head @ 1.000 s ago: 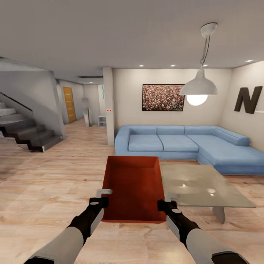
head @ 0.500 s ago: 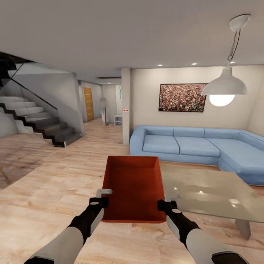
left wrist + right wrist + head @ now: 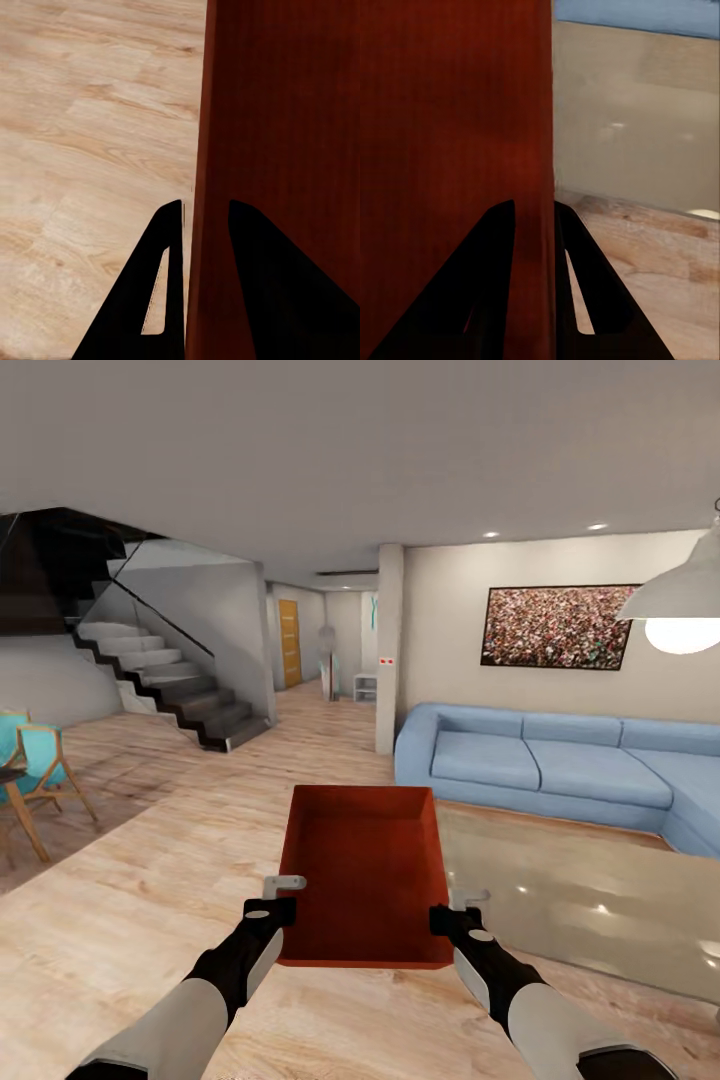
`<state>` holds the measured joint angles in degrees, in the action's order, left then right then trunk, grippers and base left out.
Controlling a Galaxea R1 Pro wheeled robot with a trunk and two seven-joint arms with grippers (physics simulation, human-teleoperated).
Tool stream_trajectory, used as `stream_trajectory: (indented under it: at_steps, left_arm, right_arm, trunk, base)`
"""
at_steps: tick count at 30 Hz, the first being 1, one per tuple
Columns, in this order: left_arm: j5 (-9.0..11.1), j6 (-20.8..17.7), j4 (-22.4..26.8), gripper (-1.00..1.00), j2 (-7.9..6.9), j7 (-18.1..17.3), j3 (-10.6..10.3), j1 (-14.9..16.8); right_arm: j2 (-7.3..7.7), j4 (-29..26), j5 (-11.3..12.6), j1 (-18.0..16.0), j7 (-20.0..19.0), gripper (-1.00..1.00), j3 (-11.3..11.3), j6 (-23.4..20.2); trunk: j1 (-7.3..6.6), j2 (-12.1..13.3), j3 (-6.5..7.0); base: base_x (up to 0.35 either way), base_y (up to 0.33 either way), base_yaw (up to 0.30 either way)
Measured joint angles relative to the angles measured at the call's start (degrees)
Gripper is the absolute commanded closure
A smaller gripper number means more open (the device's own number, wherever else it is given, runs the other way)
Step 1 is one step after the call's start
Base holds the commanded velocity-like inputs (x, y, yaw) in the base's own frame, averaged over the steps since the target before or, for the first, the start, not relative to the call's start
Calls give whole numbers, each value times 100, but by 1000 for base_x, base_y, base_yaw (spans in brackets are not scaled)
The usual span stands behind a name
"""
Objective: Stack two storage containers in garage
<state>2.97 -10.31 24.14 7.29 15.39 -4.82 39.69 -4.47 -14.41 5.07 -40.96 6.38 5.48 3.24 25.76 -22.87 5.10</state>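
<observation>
I hold one red-orange storage container out in front of me, level, above the light wood floor of the living room. My left gripper is shut on its left wall and my right gripper is shut on its right wall. The left wrist view shows two dark fingers straddling the container wall. In the right wrist view the fingers likewise clamp the container wall. The bin is empty inside.
A blue sectional sofa stands ahead on the right, with a glass coffee table close at my right. A pillar stands ahead, a hallway with a wooden door beyond it. Stairs rise at left, near a teal chair.
The camera has turned to the left: sofa, table and lamp slid right, while stairs and a teal chair came into view. The container stays held the same way in both grippers.
</observation>
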Motion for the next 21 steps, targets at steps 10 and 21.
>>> stream_trajectory:
  at_steps: [10, 21]
  left_arm:
    - [-1, 0, 0, 100, 0, 0, 0, 0]
    - [-1, 0, 0, 100, 0, 0, 0, 0]
  right_arm:
    - [0, 0, 1, 0, 0, 100, 0, 1]
    - [0, 0, 1, 0, 0, 100, 0, 1]
  trunk:
    - [0, 0, 0]
    - [0, 0, 0]
  base:
    - [0, 0, 300]
    - [0, 0, 300]
